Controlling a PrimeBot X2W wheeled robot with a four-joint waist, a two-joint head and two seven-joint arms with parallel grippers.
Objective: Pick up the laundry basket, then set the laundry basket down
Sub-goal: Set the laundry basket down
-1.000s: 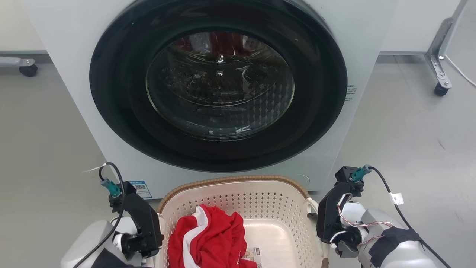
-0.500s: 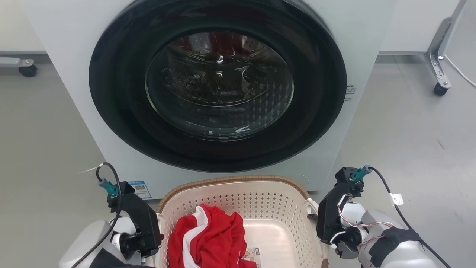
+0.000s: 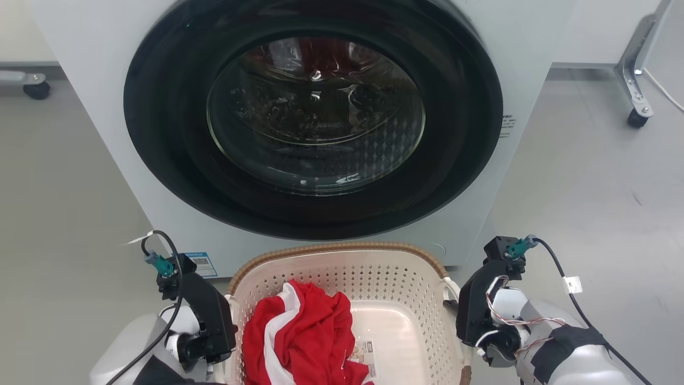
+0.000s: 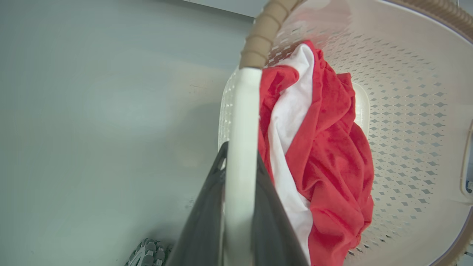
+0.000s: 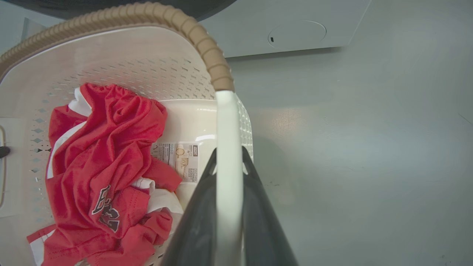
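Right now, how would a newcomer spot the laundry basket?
Find the big front-loading washer. Directly before it is the laundry basket, held by the left pincer and right pincer. It alone is cream, perforated, brown-rimmed, holding a red-and-white garment.

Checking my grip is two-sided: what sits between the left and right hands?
The laundry basket, holding a red-and-white garment; the head view shows it spanning from the left hand to the right hand.

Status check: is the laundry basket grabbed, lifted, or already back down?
Done: both grasps. The left gripper is shut on one white side handle of the cream-white perforated plastic laundry basket, the right gripper on the other handle. In hand: the lift, red-and-white garment inside; whether it's off the floor is unclear. Left: set it down, release.
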